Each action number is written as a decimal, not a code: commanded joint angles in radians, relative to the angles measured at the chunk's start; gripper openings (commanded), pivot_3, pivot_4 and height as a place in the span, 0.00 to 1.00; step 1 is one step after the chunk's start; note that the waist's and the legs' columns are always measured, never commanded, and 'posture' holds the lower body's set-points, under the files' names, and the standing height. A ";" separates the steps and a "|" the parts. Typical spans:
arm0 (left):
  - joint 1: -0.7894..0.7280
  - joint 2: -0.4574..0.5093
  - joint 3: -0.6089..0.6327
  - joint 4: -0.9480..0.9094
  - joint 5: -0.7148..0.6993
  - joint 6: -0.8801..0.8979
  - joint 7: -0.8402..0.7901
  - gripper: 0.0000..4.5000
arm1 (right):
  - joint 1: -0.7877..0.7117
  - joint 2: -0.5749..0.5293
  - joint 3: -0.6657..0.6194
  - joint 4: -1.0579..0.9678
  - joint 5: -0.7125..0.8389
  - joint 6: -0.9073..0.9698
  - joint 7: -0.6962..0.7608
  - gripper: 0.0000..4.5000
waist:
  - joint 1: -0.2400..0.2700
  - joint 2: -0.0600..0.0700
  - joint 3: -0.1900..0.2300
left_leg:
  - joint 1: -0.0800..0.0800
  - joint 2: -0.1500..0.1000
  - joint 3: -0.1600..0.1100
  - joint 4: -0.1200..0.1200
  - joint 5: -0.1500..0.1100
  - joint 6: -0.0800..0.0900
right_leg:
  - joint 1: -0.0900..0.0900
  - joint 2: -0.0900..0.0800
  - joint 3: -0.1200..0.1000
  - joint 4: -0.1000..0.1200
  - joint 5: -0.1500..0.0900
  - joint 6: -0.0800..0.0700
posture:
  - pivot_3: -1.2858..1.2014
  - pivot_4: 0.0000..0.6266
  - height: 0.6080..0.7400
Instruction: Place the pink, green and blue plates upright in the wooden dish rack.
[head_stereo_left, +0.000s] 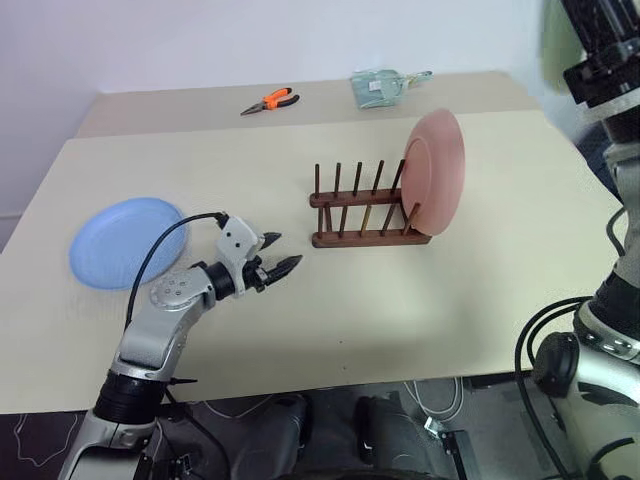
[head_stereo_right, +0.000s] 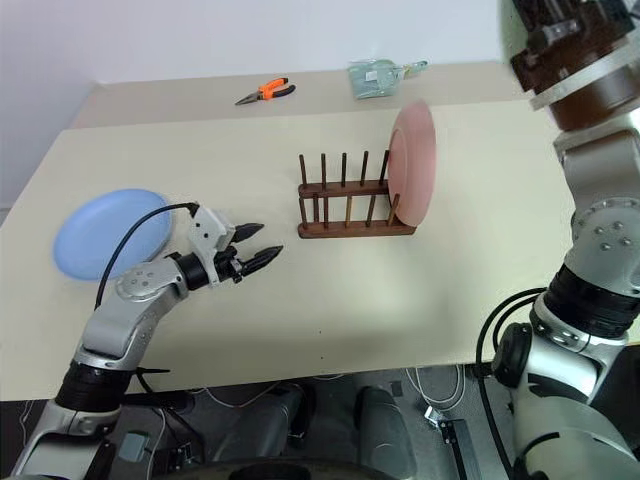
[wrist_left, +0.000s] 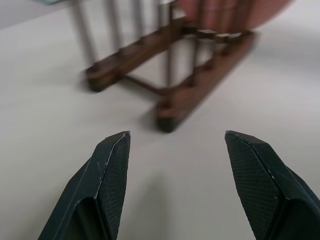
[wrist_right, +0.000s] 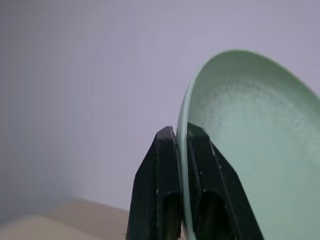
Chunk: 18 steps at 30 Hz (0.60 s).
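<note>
The pink plate (head_stereo_left: 435, 175) stands upright in the right end slot of the wooden dish rack (head_stereo_left: 360, 205) at mid-table. The blue plate (head_stereo_left: 125, 240) lies flat on the table's left side. My left gripper (head_stereo_left: 285, 250) hovers open and empty just right of the blue plate, pointing toward the rack (wrist_left: 170, 85). My right gripper (wrist_right: 180, 131) is raised high and is shut on the rim of the green plate (wrist_right: 250, 150), which it holds on edge in the air. A sliver of that green plate (head_stereo_left: 552, 40) shows at the top right of the left eye view.
Orange-handled pliers (head_stereo_left: 270, 101) and a pale green folded packet (head_stereo_left: 380, 88) lie at the far edge of the beige table (head_stereo_left: 400, 310). The rack's slots left of the pink plate are empty. Cables hang below the table's near edge.
</note>
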 joint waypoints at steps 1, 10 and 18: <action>0.009 -0.002 0.022 -0.005 0.015 -0.050 0.007 0.69 | -0.021 0.068 0.061 -0.100 0.256 0.063 -0.097 0.01 | -0.003 0.000 0.000 | 0.000 0.000 0.001 0.000 0.000 0.000 | -0.001 0.000 0.001 0.001 0.000 0.000 | 0.52 0.24 0.90; 0.034 -0.019 0.015 -0.017 0.032 -0.069 0.021 0.69 | 0.114 0.312 0.258 -0.022 0.264 0.055 -0.361 0.01 | -0.014 0.001 0.000 | 0.000 0.000 0.001 0.000 0.001 -0.001 | -0.003 0.000 0.000 0.004 0.000 0.000 | 0.52 0.24 0.90; 0.044 -0.018 0.018 -0.025 0.032 -0.063 0.014 0.69 | 0.124 0.370 0.245 0.047 0.231 0.005 -0.430 0.01 | -0.016 0.001 0.000 | 0.000 0.000 0.001 0.000 0.001 -0.001 | -0.003 0.001 0.001 0.004 0.000 0.000 | 0.52 0.24 0.90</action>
